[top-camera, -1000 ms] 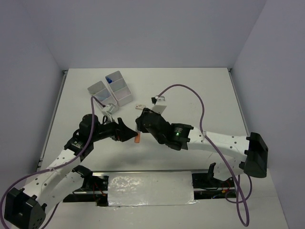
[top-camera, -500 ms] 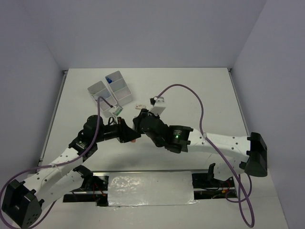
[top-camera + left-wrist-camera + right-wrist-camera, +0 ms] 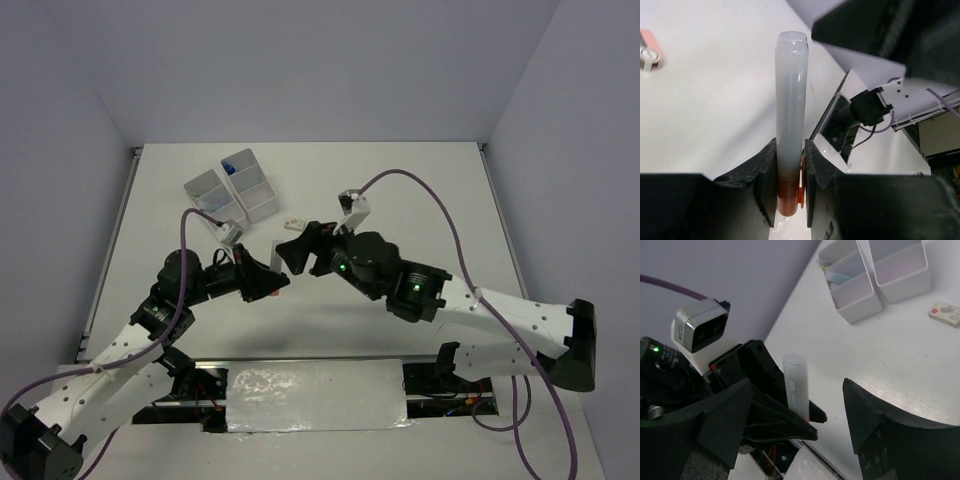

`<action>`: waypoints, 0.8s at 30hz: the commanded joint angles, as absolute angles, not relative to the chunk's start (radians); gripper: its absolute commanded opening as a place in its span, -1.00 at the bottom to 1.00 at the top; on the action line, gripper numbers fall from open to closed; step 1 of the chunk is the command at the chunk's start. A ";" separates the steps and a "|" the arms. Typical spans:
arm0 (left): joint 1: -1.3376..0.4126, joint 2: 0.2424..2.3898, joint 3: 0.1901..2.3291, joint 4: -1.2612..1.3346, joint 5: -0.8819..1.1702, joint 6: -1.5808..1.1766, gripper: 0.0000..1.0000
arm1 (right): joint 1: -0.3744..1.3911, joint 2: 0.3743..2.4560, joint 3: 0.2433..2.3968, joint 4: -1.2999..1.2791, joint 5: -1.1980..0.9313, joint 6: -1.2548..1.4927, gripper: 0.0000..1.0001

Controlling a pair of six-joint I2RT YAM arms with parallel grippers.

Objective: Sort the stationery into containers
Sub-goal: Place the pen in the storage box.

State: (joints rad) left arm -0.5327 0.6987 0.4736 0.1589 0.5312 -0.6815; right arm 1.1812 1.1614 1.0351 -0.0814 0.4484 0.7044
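Pinched shut in the left gripper (image 3: 790,165): 1 orange highlighter (image 3: 791,100), pale cap outward, over the table's (image 3: 400,190) middle. Spread wide and empty just opposite: the right gripper (image 3: 797,412). Seen beyond, toward the far left corner: 1 eraser (image 3: 293,224), then the containers (image 3: 232,190).

White table (image 3: 400,190) seen from above, with a few small things laid on it.
A cluster of white rectangular containers (image 3: 262,205) is set at the upper left of the tabletop, turned at an angle. A small pale eraser (image 3: 293,224) is seen just right of them, near the centre, lying apart from the cluster. A silvery sheet (image 3: 315,395) is spread along the bottom edge.
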 commanded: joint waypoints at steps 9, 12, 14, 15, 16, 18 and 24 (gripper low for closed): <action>-0.541 0.614 0.385 0.607 0.793 -0.784 -1.00 | 1.095 1.055 0.979 0.150 -0.104 0.463 0.53; -0.546 0.607 0.377 0.637 0.818 -0.792 -1.00 | 1.095 1.081 0.992 0.176 -0.181 0.448 0.44; -0.551 0.603 0.371 0.646 0.827 -0.799 -1.00 | 1.097 1.112 1.012 0.172 -0.196 0.448 0.32; -0.552 0.603 0.370 0.672 0.831 -0.805 -1.00 | 1.095 1.123 1.019 0.172 -0.201 0.445 0.27; -0.552 0.603 0.365 0.681 0.836 -0.810 -1.00 | 1.095 1.130 1.026 0.169 -0.201 0.442 0.23; -0.554 0.601 0.362 0.695 0.847 -0.819 -1.00 | 1.097 1.149 1.025 0.173 -0.199 0.442 0.12; -0.555 0.598 0.382 0.597 0.793 -0.772 -0.80 | 1.095 1.170 1.020 0.204 -0.224 0.423 -1.00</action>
State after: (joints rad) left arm -0.5480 0.6056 0.3660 0.5674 0.8055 -0.8082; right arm 1.0950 1.1675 0.9844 0.1364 -0.2104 0.4438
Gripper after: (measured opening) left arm 0.344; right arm 0.165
